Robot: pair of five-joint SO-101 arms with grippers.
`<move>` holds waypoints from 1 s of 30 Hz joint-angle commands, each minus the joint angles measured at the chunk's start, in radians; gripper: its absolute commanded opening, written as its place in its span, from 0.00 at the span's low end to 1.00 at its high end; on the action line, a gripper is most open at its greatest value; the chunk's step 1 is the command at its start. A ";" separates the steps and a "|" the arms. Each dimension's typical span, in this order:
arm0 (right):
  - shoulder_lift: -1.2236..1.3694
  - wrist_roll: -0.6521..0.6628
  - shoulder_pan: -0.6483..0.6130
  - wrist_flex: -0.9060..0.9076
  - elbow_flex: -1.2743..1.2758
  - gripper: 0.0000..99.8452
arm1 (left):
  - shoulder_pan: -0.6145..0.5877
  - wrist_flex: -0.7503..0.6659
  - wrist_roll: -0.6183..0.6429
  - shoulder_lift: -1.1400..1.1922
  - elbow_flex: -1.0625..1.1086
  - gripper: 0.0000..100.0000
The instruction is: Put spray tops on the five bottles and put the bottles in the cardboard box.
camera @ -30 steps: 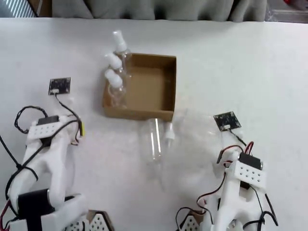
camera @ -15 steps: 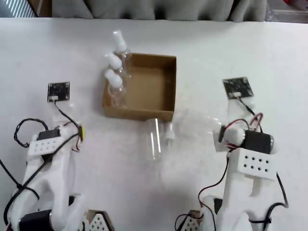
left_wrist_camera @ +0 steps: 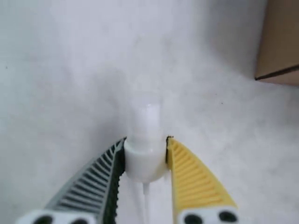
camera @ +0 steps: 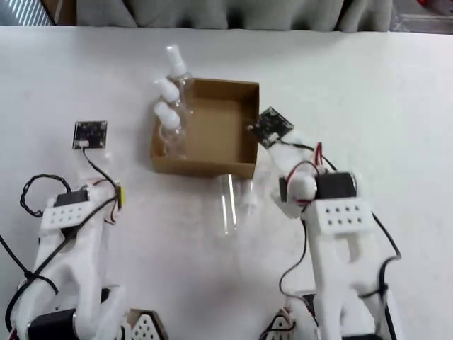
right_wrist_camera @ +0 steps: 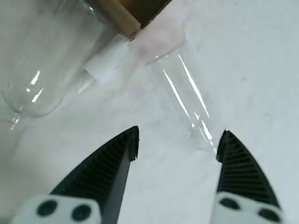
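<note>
The left gripper is closed on a white plastic spray top, pinching its collar between the grey ribbed finger and the yellow ribbed finger; the top's thin dip tube runs back between them; the gripper hangs over the white table, with a corner of the brown cardboard box off to one side, well apart.

The right gripper stands wide open with nothing between its black fingers; it hovers just above a clear plastic bottle that lies on its side on the table; a second clear bottle lies near it, also on its side; a loose white spray top lies between the two, close to a corner of the box.

In the high view, the second clear bottle and the loose white spray top lie just in front of the box's near wall, beside the right arm; the left arm sits off to the box's left, well apart from it; along the box's left wall three capped clear bottles stand upright in a row, inside it as far as the view tells.
</note>
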 commanded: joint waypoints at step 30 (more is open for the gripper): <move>0.590 0.853 0.085 0.111 -0.282 0.12 | 0.041 -0.015 -0.020 -0.039 -0.008 0.02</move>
